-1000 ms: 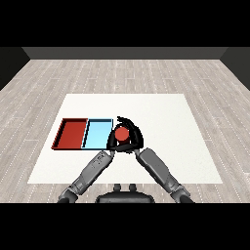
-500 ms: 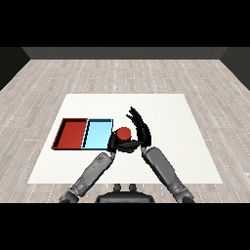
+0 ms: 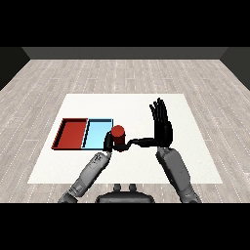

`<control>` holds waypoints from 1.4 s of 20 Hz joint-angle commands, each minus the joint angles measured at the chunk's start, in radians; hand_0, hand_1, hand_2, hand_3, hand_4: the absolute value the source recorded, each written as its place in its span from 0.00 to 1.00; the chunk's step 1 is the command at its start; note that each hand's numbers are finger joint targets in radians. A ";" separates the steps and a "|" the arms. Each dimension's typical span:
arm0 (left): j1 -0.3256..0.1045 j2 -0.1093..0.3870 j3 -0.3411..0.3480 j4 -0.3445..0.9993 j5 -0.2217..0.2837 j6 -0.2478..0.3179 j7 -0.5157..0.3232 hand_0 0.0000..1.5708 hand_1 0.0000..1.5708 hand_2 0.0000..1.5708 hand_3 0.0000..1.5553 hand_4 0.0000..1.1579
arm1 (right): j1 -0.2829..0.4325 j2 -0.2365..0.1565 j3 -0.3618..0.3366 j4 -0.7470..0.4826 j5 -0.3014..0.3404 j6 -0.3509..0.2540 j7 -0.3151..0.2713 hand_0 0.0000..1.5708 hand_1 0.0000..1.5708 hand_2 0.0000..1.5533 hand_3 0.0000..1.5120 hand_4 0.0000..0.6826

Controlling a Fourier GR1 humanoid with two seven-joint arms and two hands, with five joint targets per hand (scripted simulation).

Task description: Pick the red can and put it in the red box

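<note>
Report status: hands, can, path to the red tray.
Left hand curled round the red can, right hand open, fingers up, thumb toward the can. Can beside the blue tray. Blue tray lies between can and red tray.

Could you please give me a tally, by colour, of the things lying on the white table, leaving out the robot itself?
Red: 2, the red can and the red tray.
Light blue: 1, the light blue tray.
Total: 3.
</note>
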 commanded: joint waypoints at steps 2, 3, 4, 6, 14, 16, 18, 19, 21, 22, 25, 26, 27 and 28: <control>0.047 0.085 0.038 -0.134 -0.015 -0.033 0.052 1.00 1.00 1.00 0.94 0.98 | 0.096 -0.060 -0.138 -0.052 -0.068 0.054 -0.021 0.00 0.00 0.00 0.00 0.00; -0.020 0.117 0.120 -0.069 0.012 -0.070 0.055 1.00 1.00 1.00 0.94 0.98 | 0.119 -0.044 -0.123 -0.083 -0.077 0.057 -0.016 0.00 0.00 0.00 0.00 0.00; -0.004 0.123 0.099 -0.108 -0.021 -0.043 0.064 1.00 1.00 1.00 0.95 0.98 | 0.130 -0.095 -0.184 -0.077 -0.111 0.098 -0.008 0.00 0.00 0.00 0.00 0.00; 0.037 0.165 0.109 -0.159 -0.037 -0.047 0.067 1.00 1.00 1.00 0.94 0.97 | 0.172 -0.040 -0.172 0.054 -0.100 0.119 -0.125 0.00 0.00 0.00 0.00 0.00; -0.036 0.275 0.229 -0.139 -0.057 -0.093 0.179 1.00 1.00 0.99 0.91 0.97 | 0.282 -0.128 -0.266 0.159 -0.092 0.199 -0.144 0.00 0.00 0.00 0.00 0.00; -0.045 0.322 0.236 -0.148 -0.122 -0.061 0.205 1.00 1.00 0.99 0.91 0.98 | 0.309 -0.071 -0.213 0.205 -0.077 0.205 -0.183 0.00 0.00 0.00 0.00 0.00; -0.057 0.316 0.237 -0.101 -0.163 -0.042 0.240 1.00 1.00 0.99 0.92 0.98 | 0.406 -0.104 -0.212 0.103 -0.069 0.226 -0.172 0.00 0.00 0.00 0.00 0.00; -0.114 0.321 0.266 -0.019 -0.168 -0.045 0.235 1.00 1.00 0.99 0.92 0.97 | 0.305 -0.102 -0.243 0.240 -0.079 0.237 -0.184 0.00 0.00 0.00 0.00 0.00; -0.126 0.414 0.330 -0.011 -0.136 -0.121 0.251 0.91 0.91 0.92 0.89 0.96 | 0.357 -0.079 -0.242 0.239 -0.076 0.237 -0.225 0.00 0.00 0.00 0.00 0.00; -0.137 0.363 0.285 0.059 -0.207 -0.063 0.241 0.92 0.92 0.93 0.90 0.96 | 0.378 -0.058 -0.231 0.241 -0.066 0.220 -0.229 0.00 0.00 0.00 0.00 0.00; -0.163 0.441 0.366 0.229 -0.160 -0.147 0.233 0.98 0.98 0.93 0.93 0.94 | 0.340 -0.079 -0.269 0.293 -0.093 0.253 -0.236 0.00 0.00 0.00 0.00 0.00; -0.227 0.436 0.395 0.319 -0.158 -0.150 0.216 0.98 0.98 0.97 0.93 0.93 | 0.343 -0.067 -0.227 0.249 -0.050 0.215 -0.202 0.00 0.00 0.00 0.00 0.00; -0.190 0.409 0.394 0.395 -0.164 -0.133 0.161 1.00 1.00 0.98 0.92 0.94 | 0.334 -0.058 -0.238 0.285 -0.061 0.230 -0.231 0.00 0.00 0.00 0.00 0.00; -0.157 0.475 0.414 0.347 -0.173 -0.138 0.187 1.00 1.00 0.99 0.94 0.95 | 0.297 -0.063 -0.244 0.314 -0.042 0.221 -0.235 0.00 0.00 0.00 0.00 0.00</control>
